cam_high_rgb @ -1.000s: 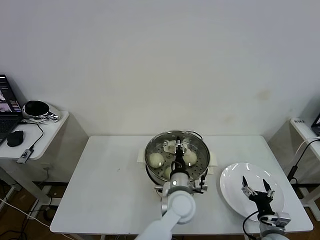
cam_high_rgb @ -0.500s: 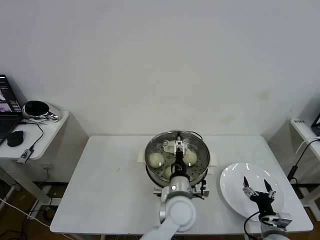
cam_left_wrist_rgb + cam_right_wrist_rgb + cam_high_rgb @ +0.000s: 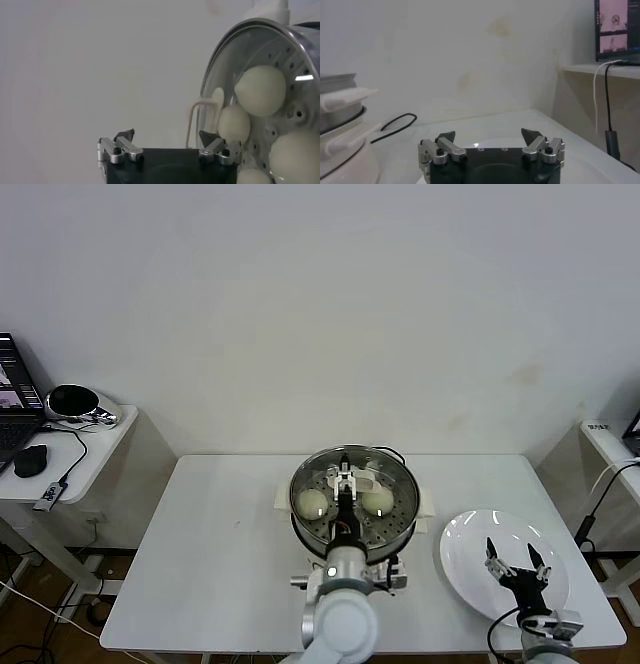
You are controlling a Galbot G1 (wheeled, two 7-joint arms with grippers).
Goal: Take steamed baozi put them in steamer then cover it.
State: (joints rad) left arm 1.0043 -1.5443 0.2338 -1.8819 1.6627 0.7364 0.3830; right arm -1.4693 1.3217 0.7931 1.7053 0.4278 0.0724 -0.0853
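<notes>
The steamer [image 3: 300, 514] stands mid-table with the glass cover [image 3: 330, 467] resting on it. Through the glass I see steamed baozi [image 3: 313, 503] [image 3: 377, 500] on the perforated tray. In the left wrist view, four baozi [image 3: 262, 90] [image 3: 234, 122] [image 3: 295, 155] show under the cover's metal rim [image 3: 220, 60]. My left gripper [image 3: 344, 480] [image 3: 166, 135] hangs open just over the cover, and the cream handle [image 3: 202, 117] sits free beside its fingers. My right gripper [image 3: 516, 562] [image 3: 490, 135] is open and empty above the white plate [image 3: 460, 534].
White handles stick out from the steamer's sides. The steamer's white side [image 3: 337, 107] and a black cable [image 3: 395, 125] show in the right wrist view. A side table [image 3: 90, 459] with a laptop and mouse stands far left.
My left gripper has opened and let go of the cover's handle, and its wrist has drawn back toward me. The right arm has stayed still.
</notes>
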